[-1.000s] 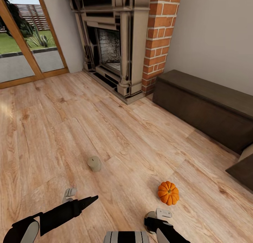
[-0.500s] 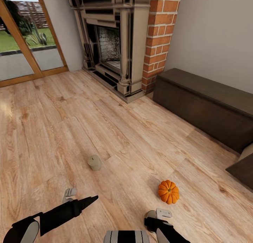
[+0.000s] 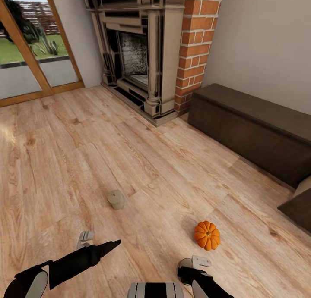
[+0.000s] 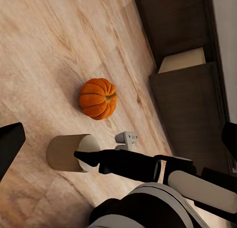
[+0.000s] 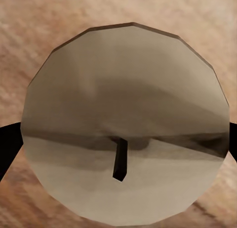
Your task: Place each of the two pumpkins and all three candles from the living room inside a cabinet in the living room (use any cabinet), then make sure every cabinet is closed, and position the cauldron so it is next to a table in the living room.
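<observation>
– Pumpkin (image 3: 207, 236)?
– On the floor (image 3: 172, 168), near the dark cabinet (image 3: 255, 130).
– Candles?
– One candle (image 3: 115, 199) alone. Second candle (image 4: 69, 152) between the right gripper (image 3: 190, 263) fingers; squeezed or not, can't tell.
– Left gripper (image 3: 101, 240)?
– Wide open, holding nothing.

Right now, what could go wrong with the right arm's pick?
1. The right gripper straddles a candle, but whether it is touching is unclear; a shallow or off-centre close could tip the candle.
2. The pumpkin sits on the floor close beside that gripper; a sideways arm swing could set it rolling.
</observation>
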